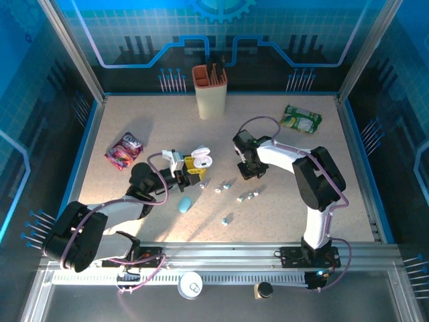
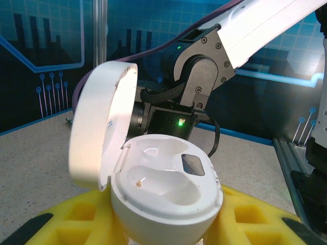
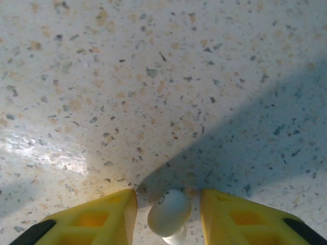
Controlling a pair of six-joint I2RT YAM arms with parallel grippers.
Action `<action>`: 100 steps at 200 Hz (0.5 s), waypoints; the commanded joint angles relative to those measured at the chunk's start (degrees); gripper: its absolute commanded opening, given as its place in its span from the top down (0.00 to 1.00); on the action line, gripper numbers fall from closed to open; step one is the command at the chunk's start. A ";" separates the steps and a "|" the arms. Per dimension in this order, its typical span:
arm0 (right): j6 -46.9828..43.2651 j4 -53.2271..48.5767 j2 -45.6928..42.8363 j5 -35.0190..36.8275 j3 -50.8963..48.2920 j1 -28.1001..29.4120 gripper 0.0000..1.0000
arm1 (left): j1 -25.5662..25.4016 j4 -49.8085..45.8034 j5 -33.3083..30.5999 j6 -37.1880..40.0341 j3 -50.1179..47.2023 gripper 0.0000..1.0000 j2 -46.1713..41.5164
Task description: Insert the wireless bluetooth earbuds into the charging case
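Left wrist view has the left gripper [image 2: 164,228] clamping the open-lidded white charging case [image 2: 171,191], while the right gripper [image 3: 168,217] flanks a white earbud [image 3: 169,209] above the table [image 3: 153,76], contact unclear; spare earbuds [image 1: 249,196] lie nearby.

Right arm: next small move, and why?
Probably close the right gripper on the earbud: it sits between the yellow fingers with a sliver of gap each side. The left gripper holds the charging case open, both wells empty, so a firm grip comes first.
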 commanded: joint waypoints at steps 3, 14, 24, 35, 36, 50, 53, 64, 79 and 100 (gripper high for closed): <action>0.41 -2.46 -0.45 3.00 1.08 1.83 0.55 | 0.54 0.90 -0.01 1.50 -1.11 0.64 -1.47; 0.66 -2.60 -0.26 4.22 1.36 2.61 0.54 | 0.54 1.07 0.13 1.45 -0.98 0.64 -1.25; 1.09 -2.90 0.39 5.66 1.77 3.23 0.53 | 0.54 1.38 0.27 1.29 -0.96 0.64 -1.03; 1.77 -3.46 1.24 7.64 2.45 3.77 0.53 | 0.54 1.77 0.35 1.13 -0.97 0.64 -0.86; 1.85 -3.60 1.31 7.79 2.53 3.84 0.53 | 0.54 1.77 0.40 1.17 -1.00 0.64 -0.86; 3.17 -4.58 2.24 9.94 3.66 4.39 0.53 | 0.54 1.95 0.50 1.02 -1.11 0.64 -0.68; 3.41 -4.70 2.42 10.40 3.91 4.50 0.53 | 0.55 2.07 0.53 0.99 -1.06 0.64 -0.61; 4.21 -5.14 2.80 11.61 4.53 4.86 0.53 | 0.54 1.96 0.57 1.02 -1.05 0.64 -0.59; 5.12 -5.98 3.50 12.77 5.56 5.08 0.53 | 0.54 1.95 0.62 1.09 -1.09 0.64 -0.50; 5.88 -6.78 4.34 13.92 6.34 5.15 0.52 | 0.54 2.13 0.70 1.08 -0.78 0.64 -0.06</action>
